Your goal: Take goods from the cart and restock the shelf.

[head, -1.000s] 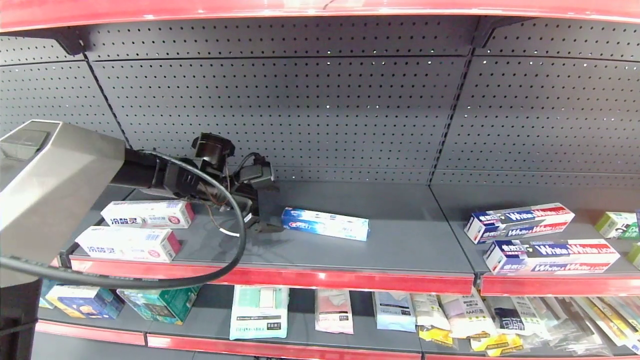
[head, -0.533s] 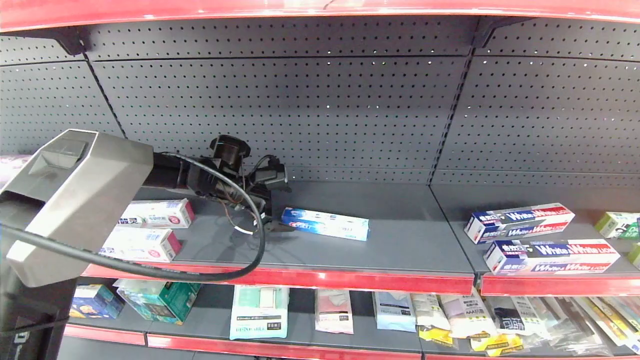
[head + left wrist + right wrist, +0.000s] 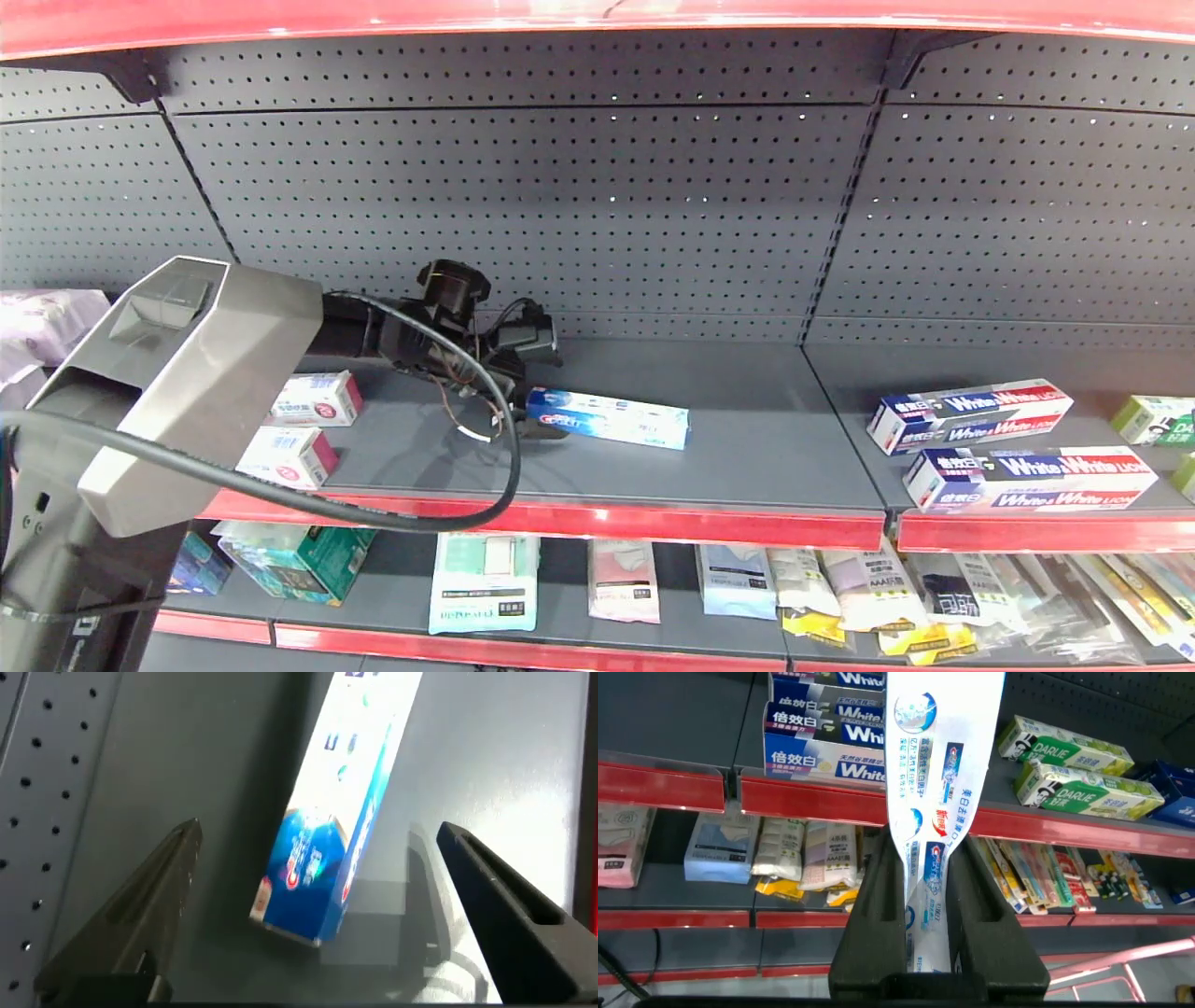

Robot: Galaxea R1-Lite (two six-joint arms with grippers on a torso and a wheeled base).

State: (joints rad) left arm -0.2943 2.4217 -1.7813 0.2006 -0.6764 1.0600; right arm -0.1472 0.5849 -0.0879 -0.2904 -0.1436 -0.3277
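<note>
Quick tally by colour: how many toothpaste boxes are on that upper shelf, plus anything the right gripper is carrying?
White-and-pink boxes: 2
Light blue box: 1
Navy-and-red boxes: 2
Green boxes: 2
Blue-and-white box in the right gripper: 1
Total: 8

A dark grey perforated back panel (image 3: 597, 205) stood behind the grey shelf (image 3: 766, 439), divided by a slotted upright (image 3: 840, 215), with a glossy red front rail (image 3: 653, 520), a red-edged top board (image 3: 597, 14) on black brackets (image 3: 901, 51), and a lower tier (image 3: 401, 574) beneath.
</note>
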